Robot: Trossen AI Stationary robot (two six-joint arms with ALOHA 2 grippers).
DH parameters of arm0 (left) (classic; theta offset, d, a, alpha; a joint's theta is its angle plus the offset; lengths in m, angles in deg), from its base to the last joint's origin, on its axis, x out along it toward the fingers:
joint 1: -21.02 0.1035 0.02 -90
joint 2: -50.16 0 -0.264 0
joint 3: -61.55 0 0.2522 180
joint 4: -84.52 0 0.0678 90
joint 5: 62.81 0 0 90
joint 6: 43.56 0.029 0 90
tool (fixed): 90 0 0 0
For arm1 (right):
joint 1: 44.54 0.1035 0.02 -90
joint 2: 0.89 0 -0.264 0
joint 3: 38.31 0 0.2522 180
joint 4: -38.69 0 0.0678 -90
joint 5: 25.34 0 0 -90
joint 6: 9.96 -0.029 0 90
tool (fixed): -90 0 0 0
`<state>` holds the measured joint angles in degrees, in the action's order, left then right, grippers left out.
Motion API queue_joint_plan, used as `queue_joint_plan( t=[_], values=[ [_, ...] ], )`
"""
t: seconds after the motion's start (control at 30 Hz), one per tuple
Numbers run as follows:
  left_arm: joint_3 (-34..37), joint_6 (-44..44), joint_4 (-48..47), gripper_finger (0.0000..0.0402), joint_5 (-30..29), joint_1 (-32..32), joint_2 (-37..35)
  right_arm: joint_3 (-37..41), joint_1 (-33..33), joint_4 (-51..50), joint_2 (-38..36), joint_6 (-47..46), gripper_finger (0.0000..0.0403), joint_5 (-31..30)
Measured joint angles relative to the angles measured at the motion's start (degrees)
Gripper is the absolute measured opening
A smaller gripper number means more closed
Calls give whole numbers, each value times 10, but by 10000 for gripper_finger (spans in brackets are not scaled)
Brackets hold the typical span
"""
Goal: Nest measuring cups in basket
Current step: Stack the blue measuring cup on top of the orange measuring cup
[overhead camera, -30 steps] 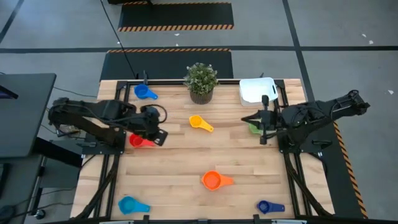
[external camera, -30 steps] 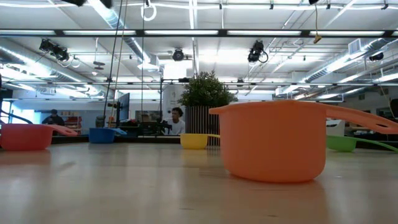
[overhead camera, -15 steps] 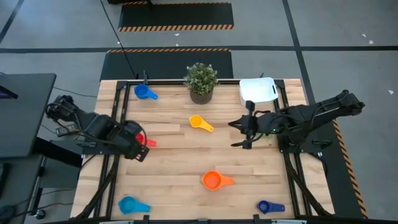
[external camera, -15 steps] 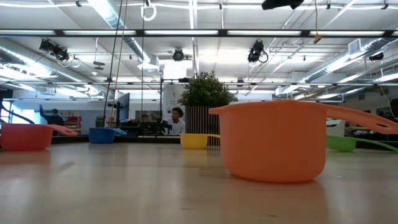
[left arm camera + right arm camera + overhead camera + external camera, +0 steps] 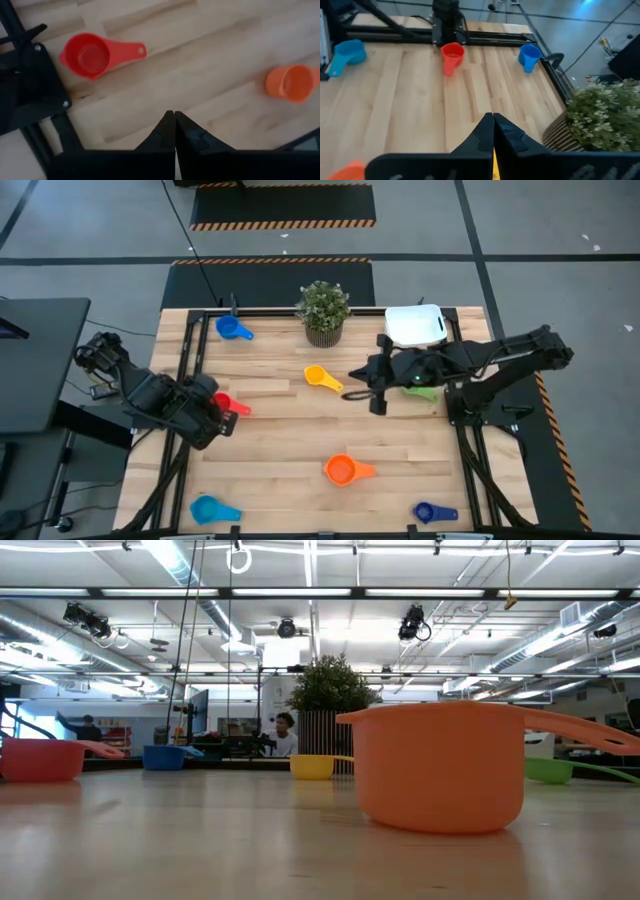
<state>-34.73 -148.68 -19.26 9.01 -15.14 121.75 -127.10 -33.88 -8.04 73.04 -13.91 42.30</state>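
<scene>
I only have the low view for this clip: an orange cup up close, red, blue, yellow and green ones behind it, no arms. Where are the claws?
Observer: The right claw is shut and empty, above the table between the yellow cup and the green cup.
Operator: And the left one?
Observer: The left claw is shut too, at the table's left edge beside the red cup.
Operator: Anything in the basket yet?
Observer: No. The basket sits empty in the far right corner, next to the plant.
Operator: Any cups I'm missing?
Observer: Two at the near edge: a light blue cup and a dark blue cup.
</scene>
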Motion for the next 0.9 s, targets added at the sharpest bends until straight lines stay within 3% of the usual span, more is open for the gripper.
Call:
queue_joint_plan(
  t=[0.27,0.43,0.57,0.7,0.9],
  values=[
    [0,-22,0,2,-82,0,0,-86,-20,-89,49,14,4,0],
    [0,-16,0,2,-92,20,0,-120,-32,-125,68,1,3,16],
    [0,31,0,3,-103,46,0,-124,-38,-127,67,-4,2,34],
    [0,133,0,11,-108,77,0,-124,-40,-133,64,-4,2,34],
    [0,232,0,31,-131,162,0,-124,-40,-136,64,-4,4,34]
  ],
)
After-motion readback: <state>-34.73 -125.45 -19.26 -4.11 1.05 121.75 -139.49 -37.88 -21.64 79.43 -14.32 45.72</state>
